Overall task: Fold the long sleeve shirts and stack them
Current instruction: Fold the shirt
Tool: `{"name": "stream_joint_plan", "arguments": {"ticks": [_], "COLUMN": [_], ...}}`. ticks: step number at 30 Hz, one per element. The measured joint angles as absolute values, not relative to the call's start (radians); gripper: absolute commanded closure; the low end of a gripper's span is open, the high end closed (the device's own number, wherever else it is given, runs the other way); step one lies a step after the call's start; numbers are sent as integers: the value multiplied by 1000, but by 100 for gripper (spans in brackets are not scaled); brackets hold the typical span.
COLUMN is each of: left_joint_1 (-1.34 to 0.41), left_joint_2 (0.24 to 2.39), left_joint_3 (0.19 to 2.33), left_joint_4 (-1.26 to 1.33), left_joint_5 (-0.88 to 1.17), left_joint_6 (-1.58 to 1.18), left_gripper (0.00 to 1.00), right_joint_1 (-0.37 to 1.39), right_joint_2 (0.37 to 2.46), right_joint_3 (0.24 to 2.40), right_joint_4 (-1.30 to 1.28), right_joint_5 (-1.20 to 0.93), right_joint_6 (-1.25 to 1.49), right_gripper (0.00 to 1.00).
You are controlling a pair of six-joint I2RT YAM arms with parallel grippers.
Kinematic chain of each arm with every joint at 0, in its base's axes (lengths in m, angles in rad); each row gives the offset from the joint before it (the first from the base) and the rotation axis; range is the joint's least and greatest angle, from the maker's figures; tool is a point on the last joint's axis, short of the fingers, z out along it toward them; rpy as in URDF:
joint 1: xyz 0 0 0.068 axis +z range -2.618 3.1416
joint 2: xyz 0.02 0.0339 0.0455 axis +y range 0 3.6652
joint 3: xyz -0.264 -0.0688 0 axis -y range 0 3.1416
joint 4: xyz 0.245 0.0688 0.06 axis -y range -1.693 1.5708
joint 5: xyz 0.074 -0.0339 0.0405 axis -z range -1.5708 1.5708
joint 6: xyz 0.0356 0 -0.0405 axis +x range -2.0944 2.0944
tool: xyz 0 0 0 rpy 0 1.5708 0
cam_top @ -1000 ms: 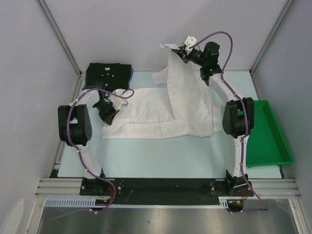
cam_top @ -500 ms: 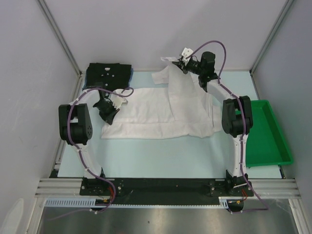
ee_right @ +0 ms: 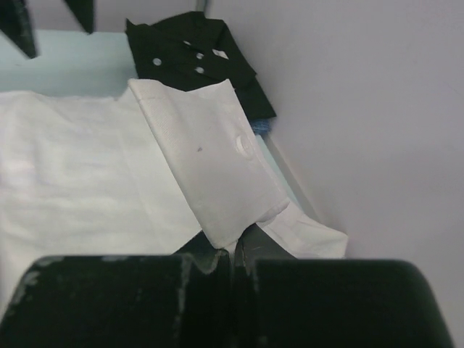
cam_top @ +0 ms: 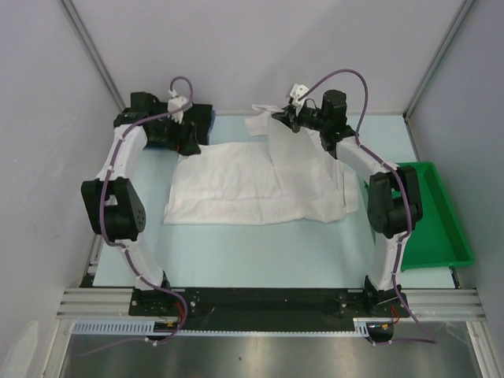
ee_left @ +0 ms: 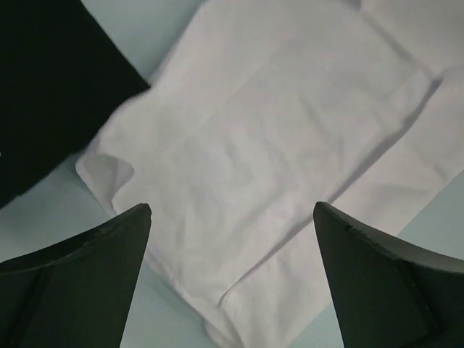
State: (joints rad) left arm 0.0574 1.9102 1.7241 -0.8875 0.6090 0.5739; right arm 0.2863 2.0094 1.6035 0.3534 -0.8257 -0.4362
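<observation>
The white shirt [cam_top: 236,189] is lying spread across the middle of the desk [cam_top: 236,252]. Its far edge, at about one o'clock, is being pinched and lifted by the clenched right hand [ee_right: 233,255], probably so that side can be carried over the body as a fold. The left hand [ee_left: 232,214] is being held released, jaws wide, above the shirt's eleven o'clock corner, having just let go of it. The black shirt [cam_top: 169,118] is lying folded at eleven o'clock over the blue shirt [ee_right: 262,127], apparently as a stack.
</observation>
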Motion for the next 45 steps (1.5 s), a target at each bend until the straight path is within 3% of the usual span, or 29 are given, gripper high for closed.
{"name": "stream_joint_plan", "arguments": {"ticks": [5, 8, 12, 23, 25, 26, 28, 29, 30, 32, 33, 34, 37, 40, 45], "left_joint_1": [11, -58, -126, -278, -302, -312, -325, -328, -331, -332, -332, -332, -332, -326, -299], "left_joint_2": [1771, 1654, 1518, 1541, 1555, 1568, 1591, 1604, 1617, 1638, 1648, 1658, 1678, 1704, 1755], "left_joint_3": [1665, 1530, 1360, 1460, 1463, 1471, 1486, 1497, 1509, 1533, 1549, 1565, 1605, 1645, 1679], "left_joint_4": [-594, -425, -277, -299, -305, -315, -331, -342, -351, -369, -376, -385, -400, -411, -407], "left_joint_5": [712, 755, 841, 820, 814, 814, 813, 813, 813, 815, 815, 815, 815, 815, 814], "left_joint_6": [213, 159, 263, 685, 730, 757, 788, 806, 819, 839, 847, 851, 855, 831, 781], "left_gripper": [1, 0, 1, 5, 17, 29, 44, 61, 71, 94, 99, 100, 100, 100, 100], "right_joint_1": [350, 374, 376, 395, 400, 403, 410, 412, 414, 418, 420, 419, 416, 383, 205], "right_joint_2": [1911, 1878, 1846, 1809, 1803, 1800, 1792, 1788, 1784, 1779, 1777, 1777, 1774, 1761, 1662], "right_joint_3": [1527, 1494, 1458, 1421, 1421, 1421, 1420, 1420, 1420, 1420, 1420, 1420, 1422, 1438, 1447], "right_joint_4": [348, 345, 327, 262, 248, 241, 231, 221, 210, 186, 175, 161, 99, -47, -407], "right_joint_5": [-825, -854, -898, -960, -966, -969, -976, -978, -981, -984, -984, -984, -968, -934, -872], "right_joint_6": [-395, -377, -369, -418, -427, -431, -447, -459, -471, -492, -501, -508, -519, -538, -562], "right_gripper": [100, 100, 100, 100, 100, 100, 100, 100, 100, 91, 83, 63, 38, 23, 20]}}
